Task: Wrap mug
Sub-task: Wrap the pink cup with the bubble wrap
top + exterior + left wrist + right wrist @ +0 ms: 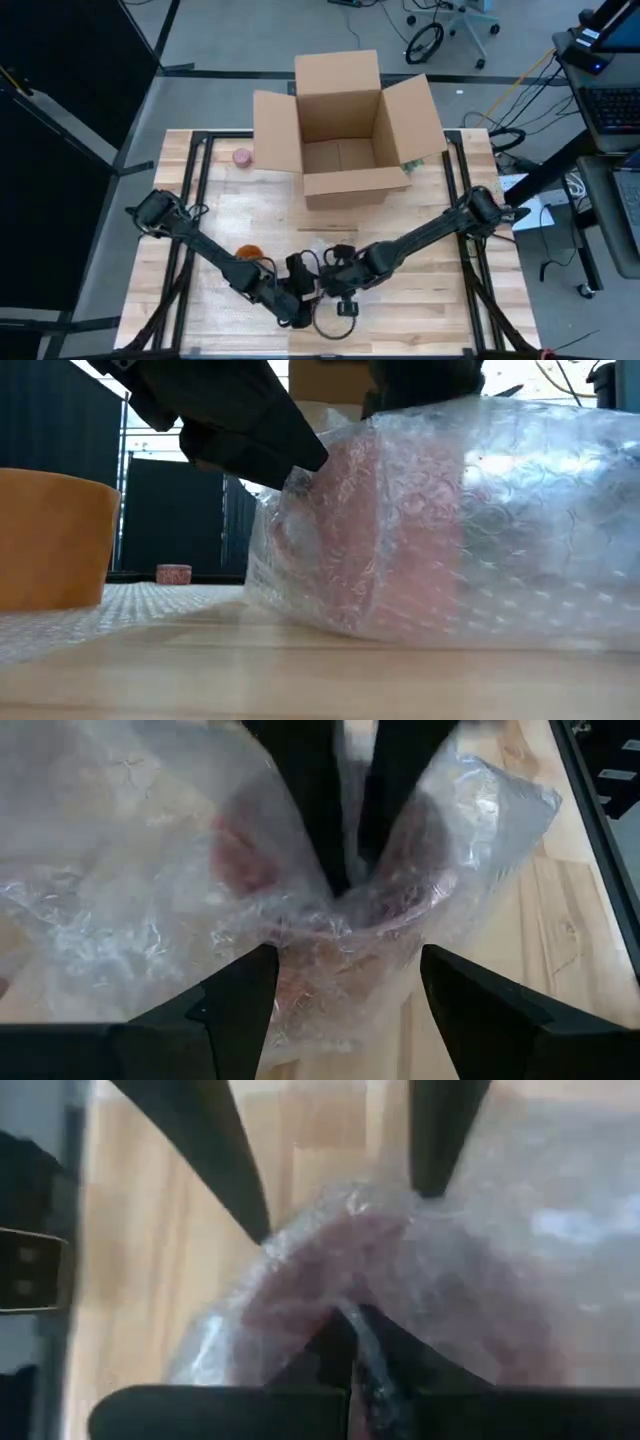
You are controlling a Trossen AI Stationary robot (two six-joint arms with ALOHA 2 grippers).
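Fingers: left gripper (pixel 340 985) spread open beside the bubble wrap (pixel 150 900) at lower centre of the high view, right gripper (pixel 355 1350) pinching film over the reddish mug (pixel 370 550); advise taut, low folds; cardboard box (pixel 345 125), upper centre, contents not discernible.

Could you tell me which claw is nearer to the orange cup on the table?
Left. The left claw sits just right of the orange cup, at the bubble-wrapped mug; the right claw is slightly farther right, beyond it.
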